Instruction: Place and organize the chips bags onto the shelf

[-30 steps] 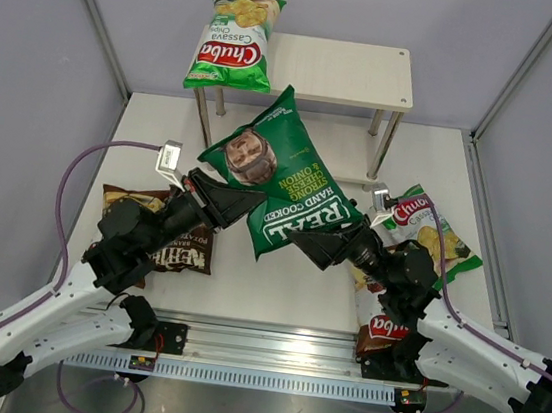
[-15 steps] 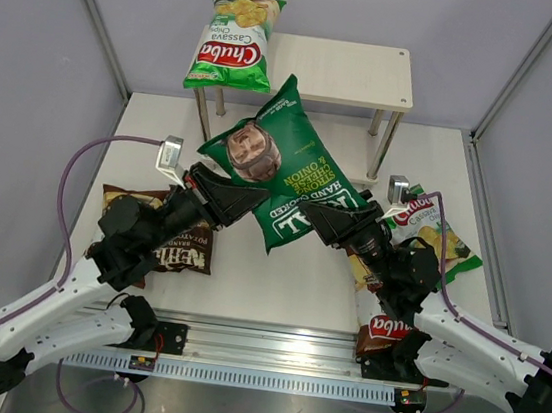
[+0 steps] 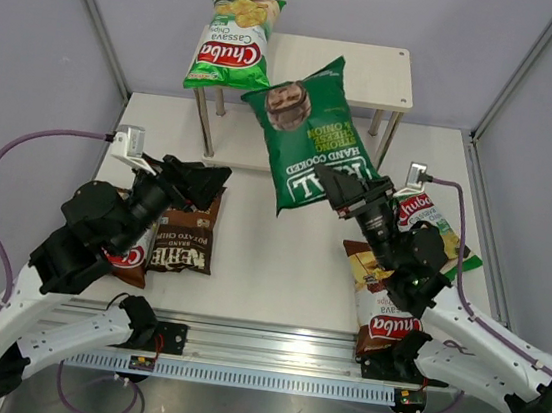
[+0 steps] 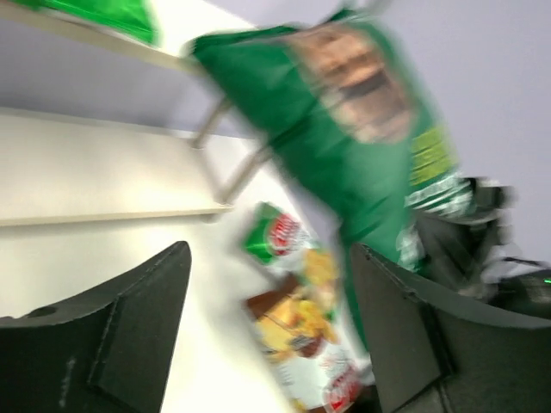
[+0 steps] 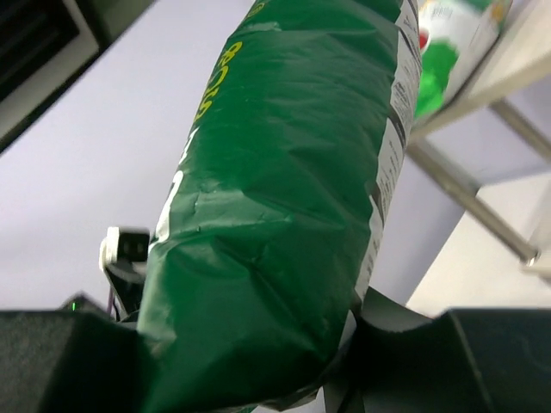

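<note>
- Your right pincer (image 3: 347, 187) is clamped on the btm seam of the dark-green REAL bag (image 3: 308, 130). The bag is in the air, tilted, with its top end near the front edge of the shelf (image 3: 368, 75).
- Left pincer (image 3: 207, 180) is spread wide and empty, over the Kettle bag (image 3: 183, 243) and apart from the REAL bag.
- Step in hand, as I judge it: land REAL on the top board. Lift it clear of the board's front edge, lay it on the bare mid/right part, then let go.
- It's held by one seam only, so it may sag or swing. Go slow.
- The light-green Chuba bag (image 3: 233, 45) sits on the board's left end, overhanging. Set REAL beside it w/o shoving it.
- On the counter (image 3: 279, 267) by the right arm: a brown Chuba bag (image 3: 382, 305) and the second light-green Chuba bag (image 3: 433, 224), both partly under the arm.
</note>
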Controlling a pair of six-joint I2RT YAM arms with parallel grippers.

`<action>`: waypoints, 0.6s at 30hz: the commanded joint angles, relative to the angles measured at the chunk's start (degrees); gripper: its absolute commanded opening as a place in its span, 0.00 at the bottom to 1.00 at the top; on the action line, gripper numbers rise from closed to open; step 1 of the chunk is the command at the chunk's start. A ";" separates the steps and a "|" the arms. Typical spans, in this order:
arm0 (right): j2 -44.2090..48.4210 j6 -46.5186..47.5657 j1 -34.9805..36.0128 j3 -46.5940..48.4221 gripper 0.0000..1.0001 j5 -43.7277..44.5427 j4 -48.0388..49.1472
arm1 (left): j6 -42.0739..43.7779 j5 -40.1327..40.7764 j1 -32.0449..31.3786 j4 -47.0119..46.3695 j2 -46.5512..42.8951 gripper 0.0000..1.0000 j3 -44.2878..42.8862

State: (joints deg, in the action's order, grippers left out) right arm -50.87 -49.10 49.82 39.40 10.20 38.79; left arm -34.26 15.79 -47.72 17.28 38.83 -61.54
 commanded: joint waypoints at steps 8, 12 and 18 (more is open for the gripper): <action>-12.82 -11.54 -15.02 19.28 0.30 7.55 -1.25 | 13.25 24.71 -0.09 28.50 -3.14 0.86 -8.86; -19.51 -11.28 -15.37 27.47 0.30 13.08 -4.15 | 17.29 28.50 -0.09 32.46 -5.34 0.95 -8.34; -30.50 -11.28 -16.86 37.76 0.30 18.02 -6.44 | 18.71 31.49 -0.09 26.24 -13.16 0.99 1.14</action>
State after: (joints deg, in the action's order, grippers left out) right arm -78.39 -59.31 34.20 70.87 23.22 30.79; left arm -17.87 42.76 -47.72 46.48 27.99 -63.66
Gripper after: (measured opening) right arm 0.429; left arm 0.987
